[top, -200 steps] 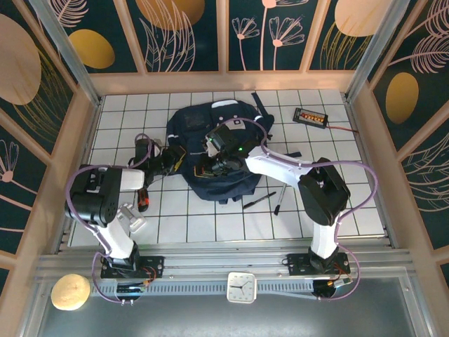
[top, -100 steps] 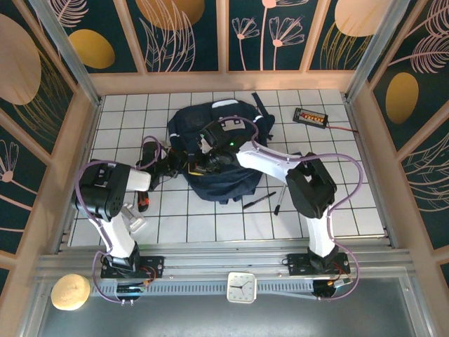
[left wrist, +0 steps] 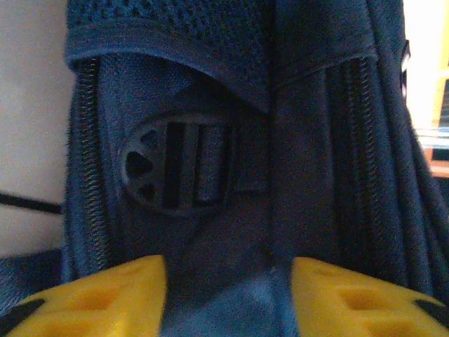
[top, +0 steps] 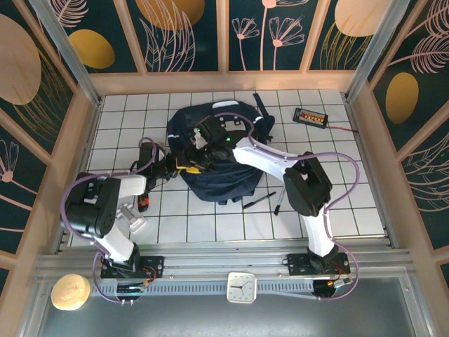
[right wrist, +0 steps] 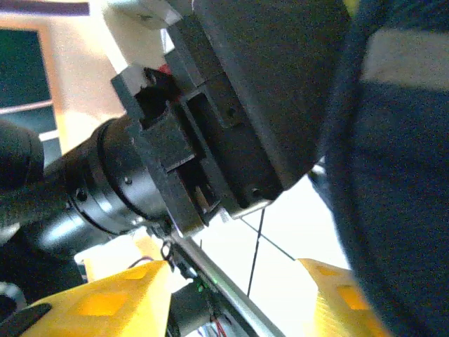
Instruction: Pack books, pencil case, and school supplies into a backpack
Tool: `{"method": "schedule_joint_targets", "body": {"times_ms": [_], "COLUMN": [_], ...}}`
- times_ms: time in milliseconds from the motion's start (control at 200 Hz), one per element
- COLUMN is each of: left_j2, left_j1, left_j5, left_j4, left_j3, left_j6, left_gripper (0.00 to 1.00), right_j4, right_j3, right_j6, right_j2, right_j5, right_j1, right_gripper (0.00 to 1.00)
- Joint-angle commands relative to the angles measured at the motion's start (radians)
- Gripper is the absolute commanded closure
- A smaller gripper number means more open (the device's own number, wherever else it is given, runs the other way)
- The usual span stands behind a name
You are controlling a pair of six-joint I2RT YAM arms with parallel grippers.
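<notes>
Packing unfinished: left end effector [left wrist: 228, 281] and right end effector [right wrist: 238, 281] stand open against the backpack [top: 217, 184], far centre, while two pens [top: 259, 200] lie unpacked on the counter [top: 351, 210] at its near right.

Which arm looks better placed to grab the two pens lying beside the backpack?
Right, probably: the pens lie on its side of the backpack; the left gripper sits at the opposite side.
</notes>
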Motion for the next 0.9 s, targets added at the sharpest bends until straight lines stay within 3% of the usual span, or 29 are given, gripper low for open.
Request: {"method": "schedule_joint_targets", "body": {"times_ms": [0, 150, 260, 365, 455, 580, 686, 891], "left_j2": [-0.1, -0.184, -0.237, -0.281, -0.259, -0.133, -0.049, 0.099], "left_j1": [0.008, 0.009, 0.01, -0.005, -0.126, -0.328, -0.449, -0.535], "left_j5": [0.003, -0.07, -0.142, -0.205, -0.335, -0.421, -0.482, -0.516], "left_j4": [-0.245, -0.434, -0.554, -0.613, -0.699, -0.797, -0.805, -0.847], "left_j3": [0.06, 0.151, 0.234, 0.305, 0.419, 0.557, 0.613, 0.724], "left_j6": [0.144, 0.249, 0.33, 0.449, 0.68, 0.956, 1.117, 1.258], "left_gripper": [0.01, 0.01, 0.01, 0.01, 0.01, 0.01, 0.01, 0.02], "right_j4": [0.012, 0.06, -0.003, -0.02, -0.183, -0.353, -0.353, -0.301], "right_j3": [-0.083, -0.212, -0.274, -0.394, -0.471, -0.56, -0.658, -0.751], "right_j6": [-0.05, -0.052, -0.067, -0.018, 0.018, 0.004, 0.003, 0.039], "right_j2": [-0.124, -0.298, -0.457, -0.603, -0.704, -0.8, -0.875, -0.934], "right_j5": [-0.082, -0.053, 0.127, 0.213, 0.356, 0.489, 0.482, 0.439], "right_j1": [-0.007, -0.013, -0.029, -0.082, -0.155, -0.26, -0.343, -0.376], "right_gripper": [0.47, 0.45, 0.45, 0.45, 0.46, 0.46, 0.47, 0.47]}}
